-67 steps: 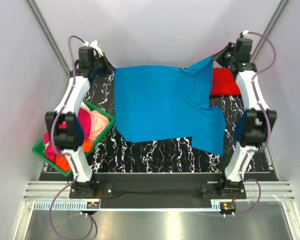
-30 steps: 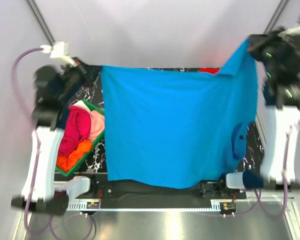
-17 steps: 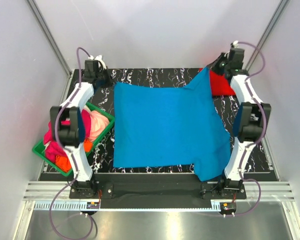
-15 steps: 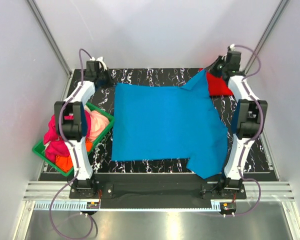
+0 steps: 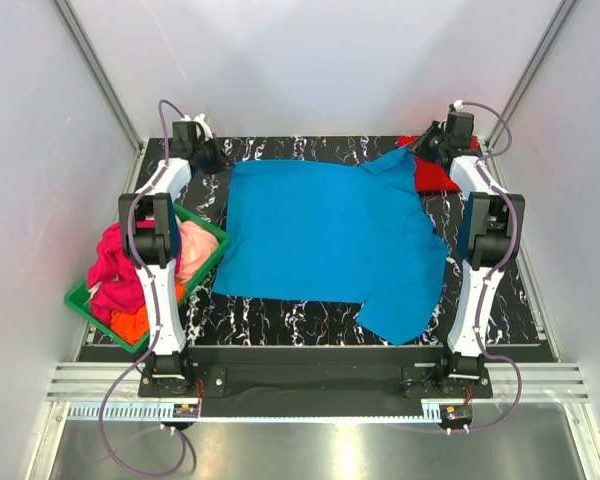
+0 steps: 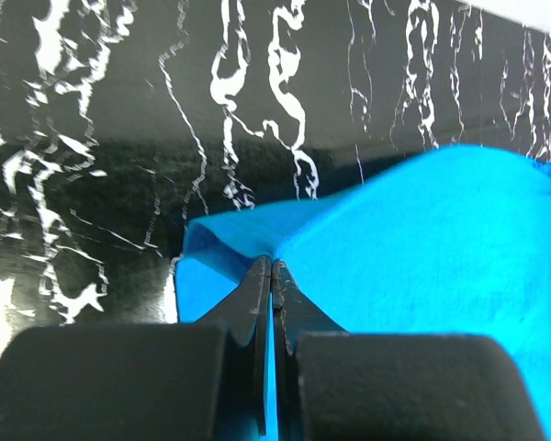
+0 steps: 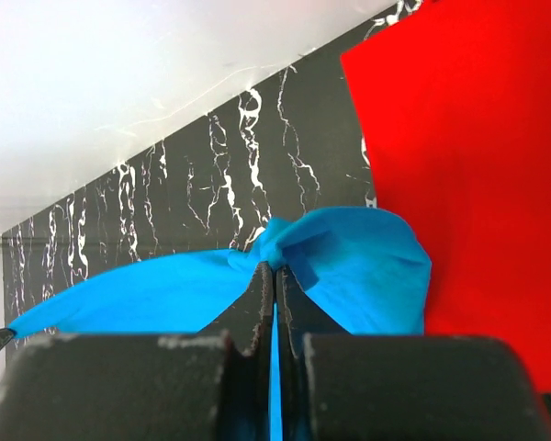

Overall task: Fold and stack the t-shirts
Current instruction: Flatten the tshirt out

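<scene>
— Since half a second back, both arms have come down, lowering the blue t-shirt (image 5: pixel 325 235) toward the bench (image 5: pixel 280 322).
— Grip?
— Left fingers (image 6: pixel 250 303) are pressed together on its far-left corner, and right fingers (image 7: pixel 253 317) pinch the far-right corner.
— Anything close?
— A red t-shirt (image 5: pixel 435 172) lies far right, touching that corner. The green basket (image 5: pixel 218 245) under the left arm holds a pink t-shirt (image 5: pixel 115 270) and an orange t-shirt (image 5: pixel 130 322).

Blue t-shirt (image 5: pixel 325 235) held up by its far edge — red t-shirt (image 5: pixel 430 178) lies at its far-right corner.
</scene>
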`<state>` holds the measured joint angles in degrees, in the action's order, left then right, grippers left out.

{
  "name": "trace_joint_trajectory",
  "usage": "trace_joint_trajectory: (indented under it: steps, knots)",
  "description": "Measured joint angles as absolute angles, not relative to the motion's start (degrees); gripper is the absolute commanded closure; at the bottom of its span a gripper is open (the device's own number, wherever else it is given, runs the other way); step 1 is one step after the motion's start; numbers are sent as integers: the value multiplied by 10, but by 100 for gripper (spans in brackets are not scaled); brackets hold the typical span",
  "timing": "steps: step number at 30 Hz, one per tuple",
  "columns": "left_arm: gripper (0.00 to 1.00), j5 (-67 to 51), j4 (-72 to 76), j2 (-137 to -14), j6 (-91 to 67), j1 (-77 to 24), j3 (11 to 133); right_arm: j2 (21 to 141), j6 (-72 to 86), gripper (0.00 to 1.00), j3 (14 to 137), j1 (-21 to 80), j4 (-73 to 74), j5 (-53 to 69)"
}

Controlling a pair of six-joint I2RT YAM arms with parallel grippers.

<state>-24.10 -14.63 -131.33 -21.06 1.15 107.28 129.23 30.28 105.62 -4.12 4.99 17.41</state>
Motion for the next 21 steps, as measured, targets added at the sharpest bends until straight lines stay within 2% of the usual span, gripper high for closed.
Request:
trace_joint_trajectory:
  steps: [4, 12, 17, 21]
  knots:
    - [100, -241, -146, -1314, -219, 27, 1083, 1256, 308, 100, 1027, -43, 58, 159]
    - [100, -262, -145, -1306, -236, 49, 1074, 1053, 313, 100, 854, -43, 57, 100]
    - [100, -281, -156, -1225, -251, 41, 1025, 972, 296, 100, 881, -43, 120, 55]
    - [100, -284, -164, -1086, -258, 18, 994, 948, 270, 100, 983, -46, 176, 41]
